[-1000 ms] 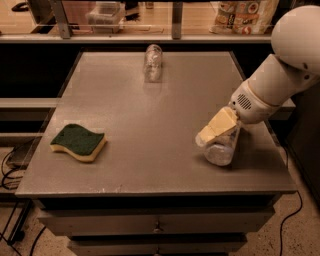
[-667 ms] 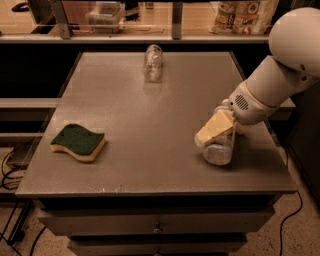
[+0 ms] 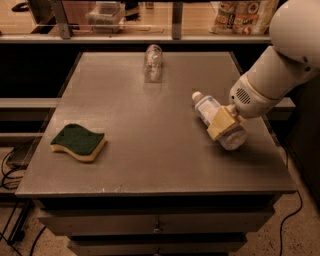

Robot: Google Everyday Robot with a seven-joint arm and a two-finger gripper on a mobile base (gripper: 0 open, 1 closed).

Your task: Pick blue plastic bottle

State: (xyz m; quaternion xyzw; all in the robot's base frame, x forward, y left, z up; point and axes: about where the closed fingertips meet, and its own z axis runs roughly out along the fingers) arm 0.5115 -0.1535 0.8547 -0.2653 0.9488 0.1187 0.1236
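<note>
The blue plastic bottle (image 3: 206, 107) lies at the right side of the grey table (image 3: 150, 120). Its white cap points up and to the left, and its base is towards the front right. My gripper (image 3: 223, 125) comes in from the right on the white arm. A tan finger (image 3: 221, 121) lies across the bottle's middle, and the gripper is closed around the bottle. I cannot tell whether the bottle rests on the table or is slightly off it.
A smaller clear bottle (image 3: 153, 61) lies at the back middle of the table. A green and yellow sponge (image 3: 79, 141) lies at the front left. A shelf behind holds a plastic container (image 3: 105, 12) and bags (image 3: 240, 12). Cables lie on the floor at left.
The bottle's cap end now sticks out up and to the left of the finger, where before only its lower end showed under the gripper. The arm has shifted slightly.
</note>
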